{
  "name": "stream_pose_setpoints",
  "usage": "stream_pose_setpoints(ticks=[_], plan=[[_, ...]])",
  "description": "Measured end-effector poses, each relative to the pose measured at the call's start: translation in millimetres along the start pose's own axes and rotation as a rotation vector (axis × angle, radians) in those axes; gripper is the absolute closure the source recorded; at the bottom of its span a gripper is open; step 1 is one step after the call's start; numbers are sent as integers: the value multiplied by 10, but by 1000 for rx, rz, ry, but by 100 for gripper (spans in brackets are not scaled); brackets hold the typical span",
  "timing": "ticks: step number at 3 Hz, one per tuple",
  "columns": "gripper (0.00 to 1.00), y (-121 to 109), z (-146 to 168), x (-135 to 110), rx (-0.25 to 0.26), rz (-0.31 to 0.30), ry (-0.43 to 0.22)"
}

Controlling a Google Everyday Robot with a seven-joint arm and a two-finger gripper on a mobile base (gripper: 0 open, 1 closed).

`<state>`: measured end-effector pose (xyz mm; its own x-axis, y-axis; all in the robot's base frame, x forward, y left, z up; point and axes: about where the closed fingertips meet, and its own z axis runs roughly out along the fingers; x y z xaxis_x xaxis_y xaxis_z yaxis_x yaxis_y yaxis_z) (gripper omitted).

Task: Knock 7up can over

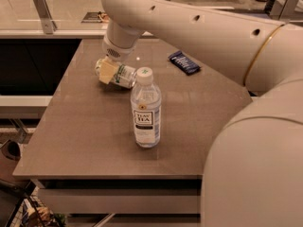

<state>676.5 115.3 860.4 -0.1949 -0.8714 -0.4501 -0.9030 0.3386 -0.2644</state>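
Warm, yellowish indoor light from overhead, moderately bright. Small bright glint on the desk (pixel 71 136) toward its far edge, just beside the arm (pixel 189 27), with a broad pale sheen near the far left corner. Only soft, short shadows: a faint one under the hand (pixel 108 71), low near the far left corner against the 7up can (pixel 124 75), another at the foot of the tea bottle (pixel 146 112) mid-desk. Highlights on the bottle's clear shoulder. Deep darkness beyond the left edge and below the front edge. Arm's white shell tinted cream.
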Motion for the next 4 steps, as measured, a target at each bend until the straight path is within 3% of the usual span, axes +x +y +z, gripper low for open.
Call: stream_pose_setpoints(ticks=[1,2,4], plan=[[100,139,237,-159,-53,-11,-92],[82,149,239,-180,-54,-12,-96],[36,172,264,-185,-59,-15,-94]])
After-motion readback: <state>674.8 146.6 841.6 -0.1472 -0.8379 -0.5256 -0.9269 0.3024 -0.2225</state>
